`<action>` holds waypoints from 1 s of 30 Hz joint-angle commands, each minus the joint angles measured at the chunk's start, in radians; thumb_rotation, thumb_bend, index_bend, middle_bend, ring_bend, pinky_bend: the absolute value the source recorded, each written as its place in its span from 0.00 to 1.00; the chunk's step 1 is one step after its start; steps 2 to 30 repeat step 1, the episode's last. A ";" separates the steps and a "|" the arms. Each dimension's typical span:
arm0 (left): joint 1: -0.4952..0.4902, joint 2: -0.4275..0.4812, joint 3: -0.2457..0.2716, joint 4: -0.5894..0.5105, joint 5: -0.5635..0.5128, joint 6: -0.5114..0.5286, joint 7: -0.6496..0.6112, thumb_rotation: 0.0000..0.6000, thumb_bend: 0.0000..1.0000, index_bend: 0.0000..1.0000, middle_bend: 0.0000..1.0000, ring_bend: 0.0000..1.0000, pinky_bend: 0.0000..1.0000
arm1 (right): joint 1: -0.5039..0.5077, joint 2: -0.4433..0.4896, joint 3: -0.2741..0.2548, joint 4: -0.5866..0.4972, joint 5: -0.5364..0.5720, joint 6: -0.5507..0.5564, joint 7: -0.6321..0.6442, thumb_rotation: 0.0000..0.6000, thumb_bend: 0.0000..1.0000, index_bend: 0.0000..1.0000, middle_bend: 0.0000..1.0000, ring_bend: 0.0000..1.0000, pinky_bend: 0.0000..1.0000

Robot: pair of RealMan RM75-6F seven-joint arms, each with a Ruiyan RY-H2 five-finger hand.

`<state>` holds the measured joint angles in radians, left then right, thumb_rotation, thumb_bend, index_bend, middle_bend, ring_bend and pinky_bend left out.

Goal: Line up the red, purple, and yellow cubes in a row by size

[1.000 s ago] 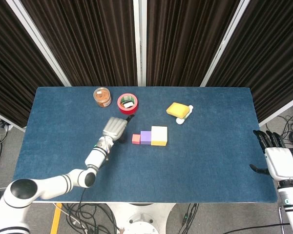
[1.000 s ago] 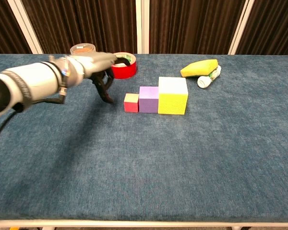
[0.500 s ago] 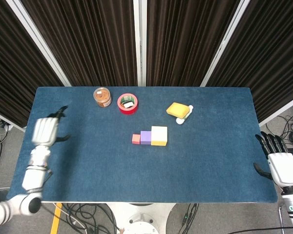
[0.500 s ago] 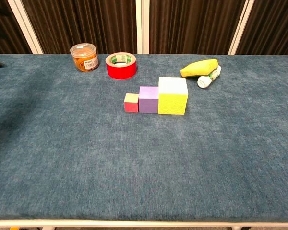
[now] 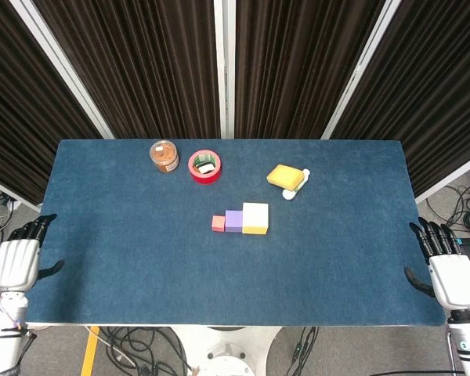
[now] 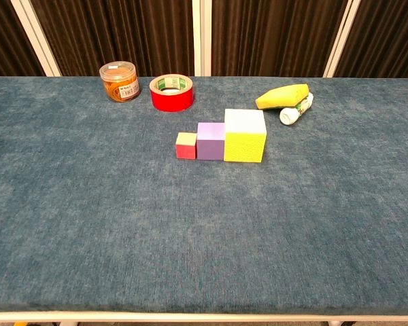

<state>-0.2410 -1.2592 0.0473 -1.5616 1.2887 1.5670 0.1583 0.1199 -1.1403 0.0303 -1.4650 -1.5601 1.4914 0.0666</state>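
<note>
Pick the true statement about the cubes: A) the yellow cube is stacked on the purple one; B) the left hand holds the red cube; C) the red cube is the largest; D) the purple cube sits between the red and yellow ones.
D: the purple cube stands between the small red cube and the large yellow cube, all on the table.

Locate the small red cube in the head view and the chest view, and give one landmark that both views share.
Head view: the small red cube sits near the table's middle, at the left end of the row of three cubes.
Chest view: the small red cube lies left of centre, in the upper half, again at the row's left end.
Shared landmark: the purple cube, right beside the red one on its right in both views.
</note>
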 commanded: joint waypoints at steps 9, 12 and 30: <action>0.026 0.007 0.004 -0.025 0.018 0.019 0.024 1.00 0.11 0.21 0.29 0.25 0.31 | -0.010 0.001 -0.002 -0.011 0.006 0.006 -0.014 1.00 0.22 0.00 0.00 0.00 0.00; 0.026 0.007 0.004 -0.025 0.018 0.019 0.024 1.00 0.11 0.21 0.29 0.25 0.31 | -0.010 0.001 -0.002 -0.011 0.006 0.006 -0.014 1.00 0.22 0.00 0.00 0.00 0.00; 0.026 0.007 0.004 -0.025 0.018 0.019 0.024 1.00 0.11 0.21 0.29 0.25 0.31 | -0.010 0.001 -0.002 -0.011 0.006 0.006 -0.014 1.00 0.22 0.00 0.00 0.00 0.00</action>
